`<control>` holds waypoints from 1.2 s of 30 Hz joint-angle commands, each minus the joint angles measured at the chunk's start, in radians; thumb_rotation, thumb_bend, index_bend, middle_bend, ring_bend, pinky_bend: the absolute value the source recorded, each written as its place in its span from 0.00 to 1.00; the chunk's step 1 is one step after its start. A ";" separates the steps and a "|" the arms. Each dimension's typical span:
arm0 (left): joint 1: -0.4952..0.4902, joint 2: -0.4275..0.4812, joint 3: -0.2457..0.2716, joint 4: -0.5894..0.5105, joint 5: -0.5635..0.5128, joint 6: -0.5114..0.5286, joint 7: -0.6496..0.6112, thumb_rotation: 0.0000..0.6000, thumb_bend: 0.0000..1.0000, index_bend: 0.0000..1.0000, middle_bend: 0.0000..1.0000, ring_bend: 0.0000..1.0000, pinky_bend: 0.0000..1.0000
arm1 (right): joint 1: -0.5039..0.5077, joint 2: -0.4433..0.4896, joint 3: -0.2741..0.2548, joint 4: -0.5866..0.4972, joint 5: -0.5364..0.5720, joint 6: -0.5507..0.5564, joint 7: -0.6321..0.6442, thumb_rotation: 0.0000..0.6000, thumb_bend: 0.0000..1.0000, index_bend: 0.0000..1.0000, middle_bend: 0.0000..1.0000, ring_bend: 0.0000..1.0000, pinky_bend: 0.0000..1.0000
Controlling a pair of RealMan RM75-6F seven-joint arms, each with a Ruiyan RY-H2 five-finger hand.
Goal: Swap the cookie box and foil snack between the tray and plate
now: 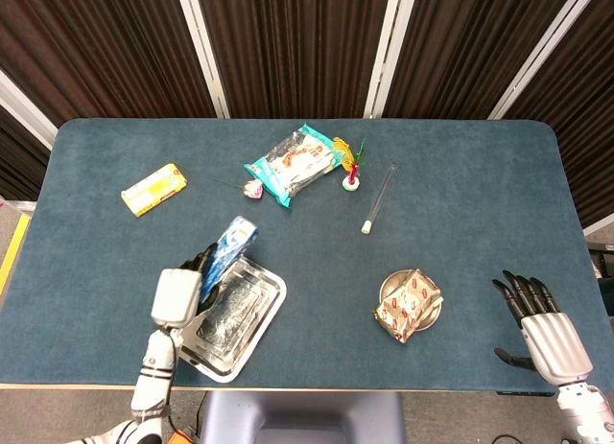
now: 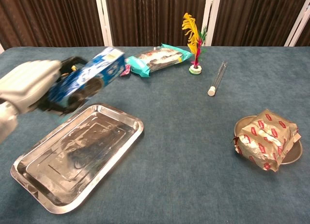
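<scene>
My left hand (image 1: 178, 294) (image 2: 24, 83) grips a blue cookie box (image 1: 228, 248) (image 2: 87, 78) and holds it in the air above the far-left side of the steel tray (image 1: 235, 315) (image 2: 77, 154). Nothing lies in the tray. The foil snack (image 1: 410, 303) (image 2: 266, 138), a crumpled gold pack with red labels, lies in a small metal plate (image 1: 391, 284) (image 2: 290, 156) on the right. My right hand (image 1: 542, 324) rests open near the table's front right corner, apart from the plate. The chest view does not show it.
At the back of the table lie a yellow pack (image 1: 153, 189) (image 2: 51, 72), a teal snack bag (image 1: 291, 163) (image 2: 155, 58), a small pink flower (image 1: 252, 188), a feathered shuttlecock (image 1: 351, 169) (image 2: 194, 40) and a clear tube (image 1: 378, 198) (image 2: 217, 78).
</scene>
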 commanded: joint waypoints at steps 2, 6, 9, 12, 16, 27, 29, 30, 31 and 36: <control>-0.183 -0.080 -0.112 0.106 -0.033 -0.153 0.088 1.00 0.48 0.45 0.67 0.68 0.98 | 0.011 0.012 0.014 0.004 0.031 -0.019 0.031 1.00 0.13 0.00 0.00 0.00 0.00; -0.325 -0.156 -0.170 0.254 -0.039 -0.249 0.038 1.00 0.48 0.45 0.67 0.68 0.98 | 0.031 0.013 0.037 0.019 0.095 -0.070 0.047 1.00 0.13 0.00 0.00 0.00 0.00; -0.424 -0.210 -0.194 0.397 -0.043 -0.319 -0.020 1.00 0.48 0.45 0.67 0.68 0.98 | 0.042 0.017 0.047 0.028 0.126 -0.098 0.054 1.00 0.13 0.00 0.00 0.00 0.00; -0.494 -0.261 -0.198 0.527 -0.043 -0.356 -0.086 1.00 0.48 0.45 0.66 0.68 0.98 | 0.047 0.020 0.058 0.036 0.152 -0.111 0.067 1.00 0.13 0.00 0.00 0.00 0.00; -0.551 -0.319 -0.170 0.676 -0.022 -0.380 -0.201 1.00 0.48 0.39 0.58 0.59 0.85 | 0.052 0.018 0.069 0.047 0.178 -0.123 0.069 1.00 0.13 0.00 0.00 0.00 0.00; -0.576 -0.350 -0.142 0.792 -0.045 -0.342 -0.193 1.00 0.38 0.00 0.01 0.00 0.09 | 0.059 0.013 0.071 0.048 0.197 -0.144 0.047 1.00 0.13 0.00 0.00 0.00 0.00; -0.553 -0.320 -0.132 0.730 -0.056 -0.339 -0.177 1.00 0.38 0.00 0.00 0.00 0.09 | 0.058 0.012 0.069 0.044 0.190 -0.138 0.044 1.00 0.13 0.00 0.00 0.00 0.00; -0.541 -0.304 -0.129 0.694 -0.064 -0.337 -0.160 1.00 0.38 0.00 0.00 0.00 0.09 | 0.057 0.011 0.067 0.042 0.185 -0.135 0.043 1.00 0.13 0.00 0.00 0.00 0.00; -0.528 -0.287 -0.129 0.653 -0.075 -0.331 -0.140 1.00 0.38 0.00 0.00 0.00 0.09 | 0.056 0.011 0.064 0.040 0.177 -0.131 0.043 1.00 0.13 0.00 0.00 0.00 0.00; -0.415 -0.139 -0.104 0.327 -0.137 -0.265 0.020 1.00 0.38 0.00 0.00 0.00 0.09 | 0.048 0.006 0.044 0.035 0.118 -0.101 0.045 1.00 0.13 0.00 0.00 0.00 0.00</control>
